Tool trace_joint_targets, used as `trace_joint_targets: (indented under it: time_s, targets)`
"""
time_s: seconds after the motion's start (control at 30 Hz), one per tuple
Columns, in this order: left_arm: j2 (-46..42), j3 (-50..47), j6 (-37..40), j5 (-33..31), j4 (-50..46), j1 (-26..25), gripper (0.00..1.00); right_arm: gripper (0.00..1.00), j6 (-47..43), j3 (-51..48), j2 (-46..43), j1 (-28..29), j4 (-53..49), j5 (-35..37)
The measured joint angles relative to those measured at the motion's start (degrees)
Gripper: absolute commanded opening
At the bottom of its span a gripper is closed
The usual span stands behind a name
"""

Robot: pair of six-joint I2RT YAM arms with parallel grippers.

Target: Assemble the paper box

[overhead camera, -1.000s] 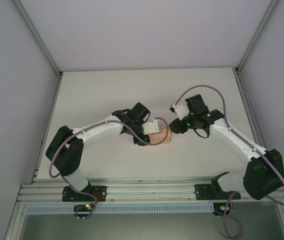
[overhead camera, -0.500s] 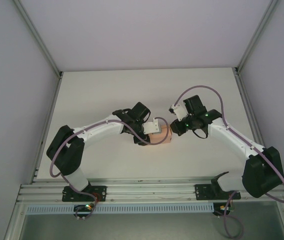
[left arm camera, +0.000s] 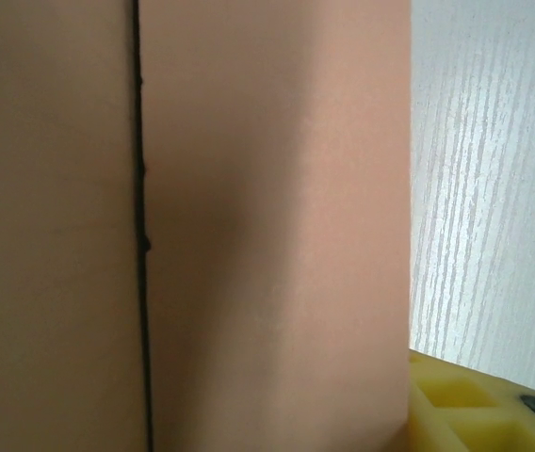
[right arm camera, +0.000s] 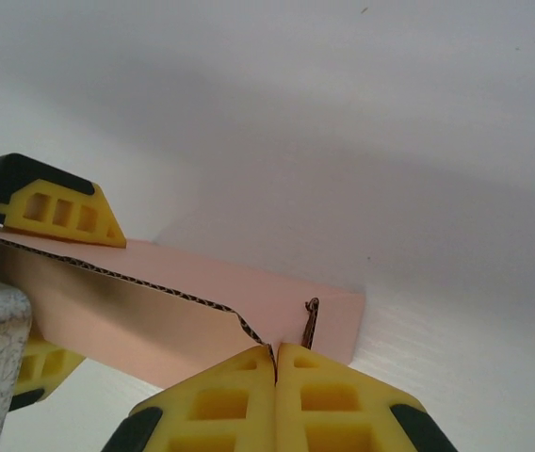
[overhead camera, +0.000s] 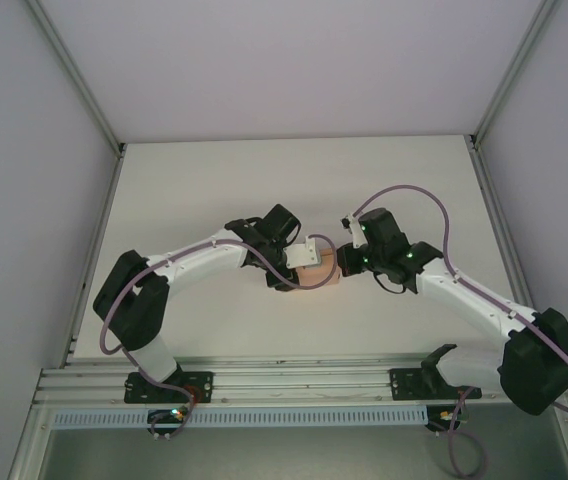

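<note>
Looks like the flap-closing step: left gripper (overhead camera: 302, 268) clamped on the paper box (overhead camera: 322, 273) mid-table (overhead camera: 214, 180), right gripper (right arm camera: 275, 369) w/ tips pressed together at its end, so next prob. needs a steady inward push.

So the bench (overhead camera: 214, 180) is plain matte white. From the left wrist it shows a faint streaky grain (left arm camera: 494, 188), and from the right wrist it looks smooth with soft grey shadows (right arm camera: 343, 113). Pale lilac-grey walls box it in: back wall (overhead camera: 284, 60) at 12 o'clock, left wall (overhead camera: 24, 250) at 9, right wall (overhead camera: 564, 200) at 3. Silver corner posts sit at 11 (overhead camera: 74, 75) and 1 (overhead camera: 509, 70). A slotted aluminium rail (overhead camera: 294, 380) runs along 6 o'clock, with a ribbed strip (overhead camera: 294, 417) just below.
</note>
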Motion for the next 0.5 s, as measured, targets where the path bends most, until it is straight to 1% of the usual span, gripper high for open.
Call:
trace_joint_targets:
  time_s: [0.23, 0.33, 0.43, 0.5]
  targets:
    - [0.0, 0.0, -0.1, -0.6, 0.4, 0.0, 0.51, 0.00, -1.9, -4.3, -1.9, 0.6, 5.9, 2.1]
    - [0.1, 0.0, -0.2, -0.8, 0.5, 0.0, 0.54, 0.00, -2.5, -5.2, -2.1, 0.8, 7.6, 3.0]
    - [0.1, 0.0, -0.5, -0.9, 0.5, 0.0, 0.63, 0.00, -3.0, -5.2, -2.1, 1.0, 7.7, 3.3]
    - [0.1, 0.0, -0.8, -1.0, 0.5, -0.1, 0.73, 0.00, -3.1, -5.2, -2.1, 1.2, 7.7, 3.7]
